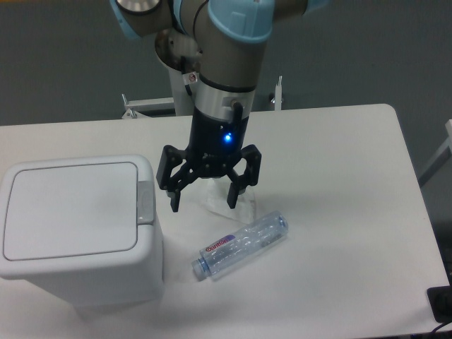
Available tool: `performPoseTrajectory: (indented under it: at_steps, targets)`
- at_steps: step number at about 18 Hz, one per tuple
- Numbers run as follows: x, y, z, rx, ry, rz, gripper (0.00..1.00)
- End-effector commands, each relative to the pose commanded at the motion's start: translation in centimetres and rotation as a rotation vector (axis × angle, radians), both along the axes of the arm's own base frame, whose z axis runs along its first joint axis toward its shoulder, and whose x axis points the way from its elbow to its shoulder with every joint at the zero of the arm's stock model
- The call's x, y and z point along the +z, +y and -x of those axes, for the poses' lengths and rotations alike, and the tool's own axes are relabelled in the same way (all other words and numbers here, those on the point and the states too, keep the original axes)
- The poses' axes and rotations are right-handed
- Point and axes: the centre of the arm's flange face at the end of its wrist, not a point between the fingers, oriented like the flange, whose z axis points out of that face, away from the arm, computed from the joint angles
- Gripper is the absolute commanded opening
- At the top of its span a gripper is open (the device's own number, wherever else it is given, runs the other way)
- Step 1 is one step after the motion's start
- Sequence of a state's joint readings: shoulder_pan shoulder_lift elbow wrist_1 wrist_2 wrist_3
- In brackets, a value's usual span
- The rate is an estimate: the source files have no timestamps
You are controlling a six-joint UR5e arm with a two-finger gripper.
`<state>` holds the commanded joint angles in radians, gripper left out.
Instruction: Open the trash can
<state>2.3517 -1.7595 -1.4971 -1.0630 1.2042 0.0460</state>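
Spread wide apart, the two black fingers (176, 199) of the gripper (204, 200) point down toward the table and pinch nothing; pale tabletop shows in the gap between them.

From largest to smallest, the white table (339, 176) fills most of the view, its far edge running across the top at 12 o'clock and its rounded corner at about 2 o'clock.

The arm (219, 42) comes down from 12 o'clock, grey with a light blue joint cap, narrowing to a black wrist section where a small blue light glows just above the gripper.

The trash can (78, 229) sits at the 8 o'clock side of the frame, a white boxy bin with rounded corners. Its flat lid panel (70, 208) lies down flush in the top, closed. A small grey push tab (146, 203) sits on the lid's edge at 3 o'clock from the lid centre, facing the gripper. The gripper hangs at 3 o'clock from that tab, near it but apart from it.

A clear plastic bottle (240, 246) lies on its side on the table at 5 o'clock from the gripper, tilted so its cap end points to 8 o'clock, with a red-lettered label near that end. It lies near the bin's side wall without touching it.
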Motion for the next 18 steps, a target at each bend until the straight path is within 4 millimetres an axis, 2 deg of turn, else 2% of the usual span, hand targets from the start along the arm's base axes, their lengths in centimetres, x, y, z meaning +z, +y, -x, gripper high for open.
performPoseTrajectory:
  at_steps: [6,18]
  targets:
    - [0.0,0.6,-1.2,-0.022,-0.001,-0.001,1.0]
    - [-1.4,0.5,-1.4,-0.021,-0.014,0.021,1.0]
